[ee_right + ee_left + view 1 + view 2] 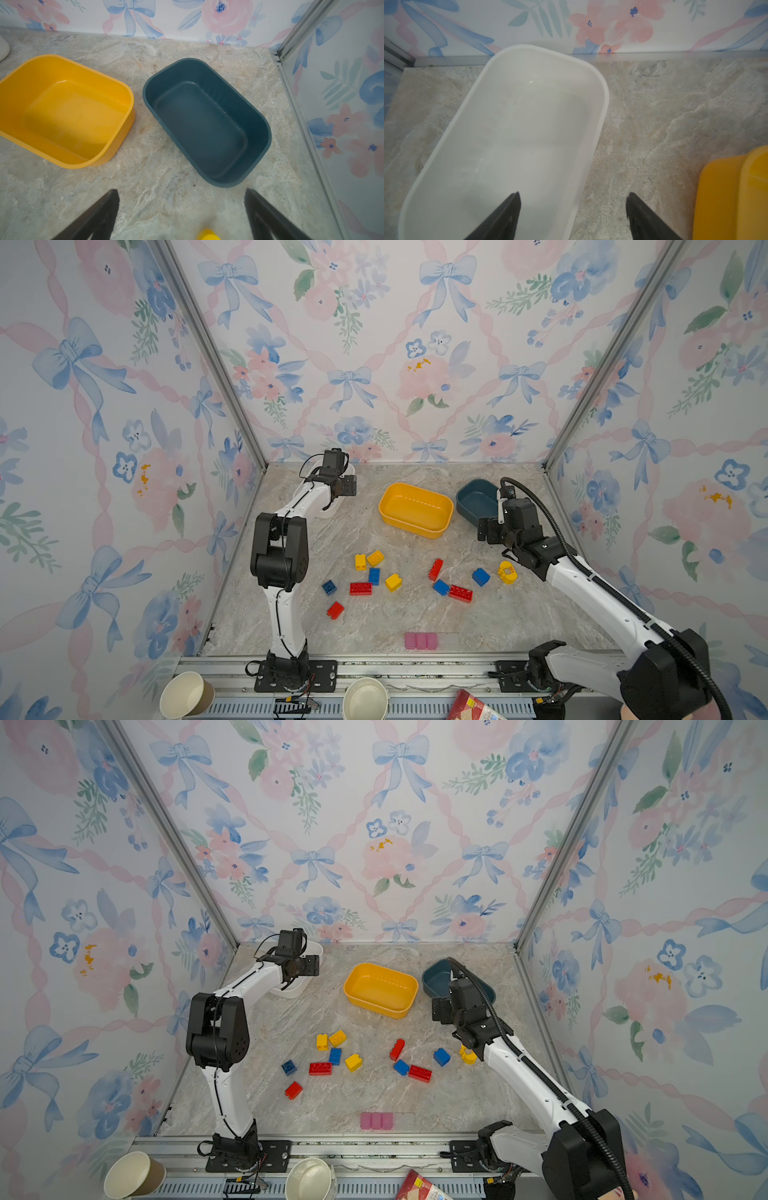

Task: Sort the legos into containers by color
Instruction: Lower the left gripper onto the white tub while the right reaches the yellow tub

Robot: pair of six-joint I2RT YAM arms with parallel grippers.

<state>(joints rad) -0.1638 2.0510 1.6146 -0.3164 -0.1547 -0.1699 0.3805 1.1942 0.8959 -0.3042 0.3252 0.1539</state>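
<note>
Several red, yellow and blue legos lie loose on the marble table, among them a red long one (360, 588), a blue one (481, 576) and a yellow one (393, 582). At the back stand the white tub (604, 93), the yellow tub (411, 526) and the teal tub (473, 497), all of which look empty where seen. My left gripper (574, 195) is open, with one finger above the white tub and the other above the table. My right gripper (182, 191) is open above bare table in front of the teal tub (268, 128). A rounded yellow lego (208, 234) lies just below it.
A pale-pink segmented strip (420, 641) lies near the front edge. Two paper cups (185, 695) (365, 699) and a red packet (473, 707) sit on the rail in front. Floral walls close in the back and both sides.
</note>
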